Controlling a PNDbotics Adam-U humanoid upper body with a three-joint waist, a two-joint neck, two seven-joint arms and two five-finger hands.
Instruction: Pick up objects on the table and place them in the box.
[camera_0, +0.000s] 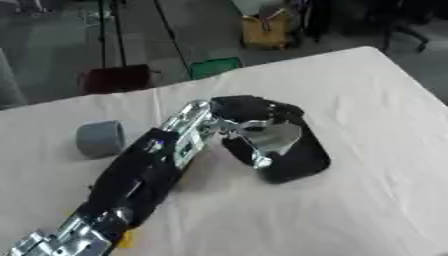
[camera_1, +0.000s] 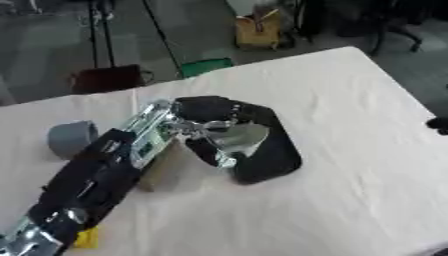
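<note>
My left arm reaches in from the lower left, and my left hand (camera_0: 248, 111) hangs over the black box (camera_0: 302, 161) in the middle of the table. Its fingers curl down over the box's far rim, with a shiny silver thing (camera_0: 273, 137) between them and the thumb. That thing is inside the box's outline; I cannot tell whether it touches the bottom. A grey tape roll (camera_0: 100, 139) lies on the cloth left of the arm. A small yellow thing (camera_1: 86, 239) shows beside the forearm near the bottom edge. My right hand is out of sight.
A pale cloth covers the table (camera_0: 367, 200), which lies askew with its far corner at the upper right. Beyond the far edge stand a green crate (camera_0: 215, 67), a dark red case (camera_0: 114, 79) and a yellow bag (camera_0: 267, 31) on the floor.
</note>
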